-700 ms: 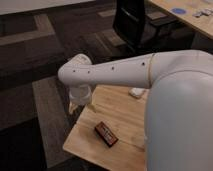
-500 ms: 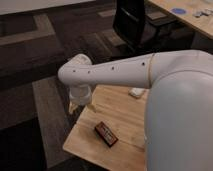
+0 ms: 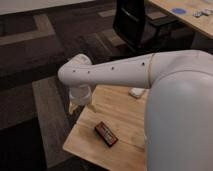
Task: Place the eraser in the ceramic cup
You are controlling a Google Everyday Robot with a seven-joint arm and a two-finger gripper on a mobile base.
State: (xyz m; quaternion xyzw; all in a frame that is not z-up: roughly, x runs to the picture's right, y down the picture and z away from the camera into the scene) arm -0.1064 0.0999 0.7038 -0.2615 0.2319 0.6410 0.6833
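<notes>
The eraser (image 3: 106,133), a flat block with a reddish-brown top and black sides, lies askew on the pale wooden table (image 3: 120,112), nearer than my gripper (image 3: 75,106) and well apart from it. My jaws stand apart at the table's far left edge. Beyond them, a small white flat object (image 3: 136,92), dark carpet (image 3: 30,60) and a black chair (image 3: 132,22).

One eraser (image 3: 106,134) and one small white flat object (image 3: 136,92) lie on the single wooden counter (image 3: 117,107). One gripper (image 3: 75,105) hangs at the counter's left edge. Beyond the counter stand one black chair (image 3: 131,22) and one second table (image 3: 196,21).
</notes>
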